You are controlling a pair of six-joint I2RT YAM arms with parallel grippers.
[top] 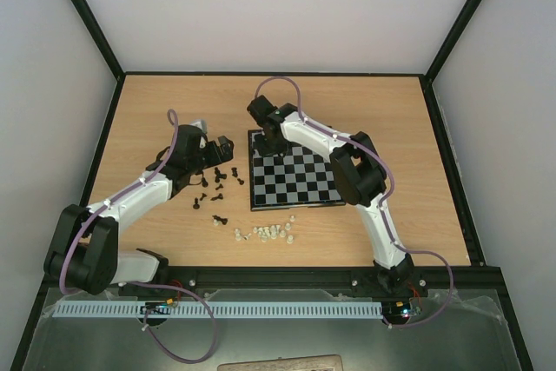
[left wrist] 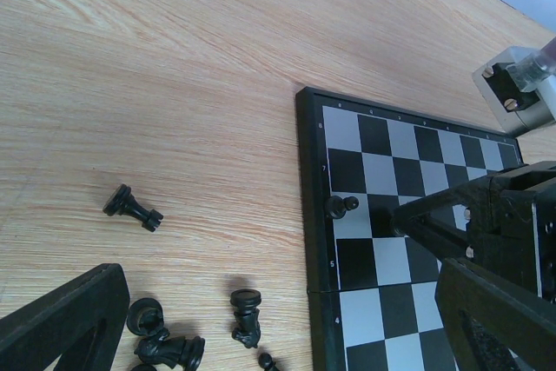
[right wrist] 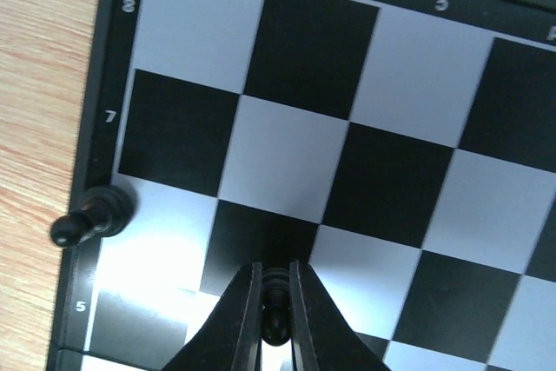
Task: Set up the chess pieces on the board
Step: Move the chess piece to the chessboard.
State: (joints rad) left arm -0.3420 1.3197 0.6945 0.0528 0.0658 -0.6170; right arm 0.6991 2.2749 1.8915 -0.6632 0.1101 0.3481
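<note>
Right end effector (right wrist: 275, 277): narrow, clamped on a black pawn (right wrist: 275, 314). It sits over the second column in from the left rim of the board (top: 304, 184), toward the board's far-left corner. Can't tell if the pawn touches the board.

Left end effector (top: 219, 152): wide, nothing in it. It hangs over the surface (top: 156, 110) just left of the board's far-left corner.

Board is mid-surface, a bit right of centre. One other pawn (left wrist: 340, 206) is on it, on a pale square in the left column, against the rim. It's upright.

Rest of the black pieces (top: 217, 183) are loose on the surface just left of the board. Several are on their sides, and one (left wrist: 133, 206) lies apart from the cluster, farther from the board.

White pieces (top: 265, 233) are bunched on the surface toward the near edge, in front of the board's near-left corner and off the board.
</note>
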